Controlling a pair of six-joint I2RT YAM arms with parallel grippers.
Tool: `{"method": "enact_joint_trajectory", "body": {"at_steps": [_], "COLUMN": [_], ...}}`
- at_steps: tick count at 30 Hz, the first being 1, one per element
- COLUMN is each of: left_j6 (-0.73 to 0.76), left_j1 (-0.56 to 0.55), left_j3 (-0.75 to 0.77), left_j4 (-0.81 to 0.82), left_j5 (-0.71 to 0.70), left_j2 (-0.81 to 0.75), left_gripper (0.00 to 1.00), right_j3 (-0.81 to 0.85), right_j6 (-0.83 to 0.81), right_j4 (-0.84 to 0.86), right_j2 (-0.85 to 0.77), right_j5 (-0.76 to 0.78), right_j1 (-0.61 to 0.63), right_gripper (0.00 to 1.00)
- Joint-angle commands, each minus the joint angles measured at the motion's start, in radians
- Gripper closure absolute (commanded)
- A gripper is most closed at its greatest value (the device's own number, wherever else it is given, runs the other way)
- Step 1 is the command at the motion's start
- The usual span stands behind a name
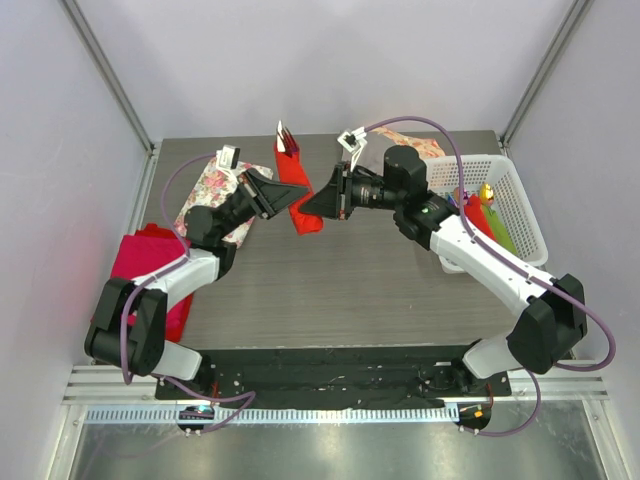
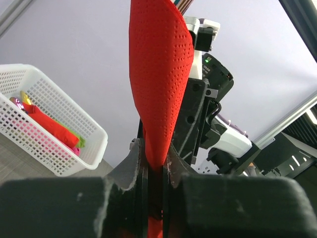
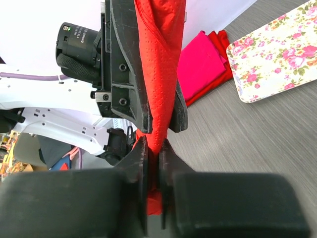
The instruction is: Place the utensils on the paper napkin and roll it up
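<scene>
The paper napkin (image 1: 296, 188) is a bright red, dimpled sheet folded into a long narrow bundle and held off the table between the two arms. My left gripper (image 1: 272, 192) is shut on it from the left, and the red paper (image 2: 159, 74) rises out of the pinched jaws (image 2: 154, 171). From the right, my right gripper (image 1: 322, 200) is also shut on the napkin (image 3: 162, 64), pinching its lower part (image 3: 153, 156). Pale utensil tips (image 1: 285, 138) poke from the bundle's far end. The rest of the utensils is hidden.
A flowered tray (image 1: 213, 185) (image 3: 277, 54) lies at the back left. A magenta-red cloth stack (image 1: 148, 262) (image 3: 200, 62) sits by the left wall. At the right stands a white basket (image 1: 512, 190) (image 2: 91, 136) with coloured rolls.
</scene>
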Motion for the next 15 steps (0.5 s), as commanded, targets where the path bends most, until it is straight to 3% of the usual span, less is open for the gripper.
{"method": "enact_joint_trajectory", "body": {"at_steps": [1,3,6,12,15], "left_j6": [0.008,0.013,0.015,0.012,0.015], "left_j1": [0.0,0.0,0.0,-0.001,0.0], "left_j3": [0.025,0.03,0.045,0.056,0.056], "left_j4": [0.125,0.127,0.131,0.144,0.147], "left_j5": [-0.053,-0.064,-0.077,-0.086,-0.098], "left_j2": [0.001,0.0,0.003,0.007,0.004], "left_gripper": [1.0,1.0,1.0,1.0,1.0], "right_j3": [0.019,0.0,-0.017,-0.053,-0.067], "right_j6": [-0.017,-0.022,-0.022,-0.017,-0.02], "right_j4": [0.06,0.049,0.04,0.043,0.046], "right_j2": [-0.027,-0.033,-0.039,-0.042,-0.039], "right_j5": [-0.017,-0.017,-0.023,-0.032,-0.04], "right_j1": [0.003,0.003,0.002,0.003,0.003], "right_gripper": [0.77,0.6,0.5,0.48,0.52]}}
